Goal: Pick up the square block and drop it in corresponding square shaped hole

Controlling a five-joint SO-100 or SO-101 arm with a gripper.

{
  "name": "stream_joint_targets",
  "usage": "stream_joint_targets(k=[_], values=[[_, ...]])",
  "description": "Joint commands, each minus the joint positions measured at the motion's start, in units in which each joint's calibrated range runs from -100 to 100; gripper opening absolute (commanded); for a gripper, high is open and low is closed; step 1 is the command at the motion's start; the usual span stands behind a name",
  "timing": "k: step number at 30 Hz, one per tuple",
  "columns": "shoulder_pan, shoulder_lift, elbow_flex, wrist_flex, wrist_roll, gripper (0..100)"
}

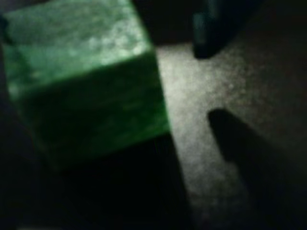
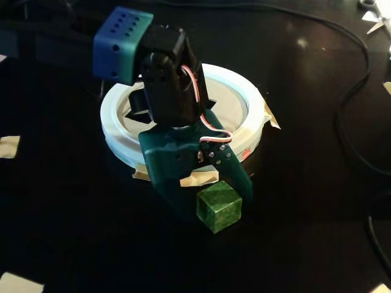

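The square block point(image 2: 219, 207) is a mottled green cube resting on the black table just in front of the white-rimmed cardboard disc point(image 2: 244, 91). My dark green gripper point(image 2: 215, 204) reaches down over it, open, with one finger on each side. In the wrist view the block point(image 1: 86, 81) fills the upper left. My gripper point(image 1: 105, 40) straddles it, and the right fingertip point(image 1: 208, 33) stands apart from the block's face with bare table between. The left finger barely shows at the frame edge. The square shaped hole is hidden behind my arm; only a notched dark cut-out point(image 2: 135, 105) shows.
A black cable point(image 2: 348, 110) curves across the right side of the table. Bits of tan tape point(image 2: 9, 146) lie at the left edge, and one piece point(image 2: 198, 178) is at the disc's front. Scissors point(image 2: 377, 15) sit in the far right corner.
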Motion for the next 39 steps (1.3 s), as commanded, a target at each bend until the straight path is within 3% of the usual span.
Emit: stream_joint_targets(k=[1, 5, 21, 23, 26, 35, 39], values=[[-3.32, -0.97, -4.37, 0.30, 0.39, 67], [-6.69, -0.70, -4.00, 0.30, 0.39, 67], [-4.07, -0.52, -3.64, 0.20, 0.00, 65], [-4.07, -0.52, -3.64, 0.20, -0.10, 58], [-3.94, -0.52, -4.09, 0.20, -0.20, 38], [-3.94, -1.50, -3.82, 0.41, -0.24, 25], [-3.94, -2.49, -4.18, 0.81, -0.29, 24]])
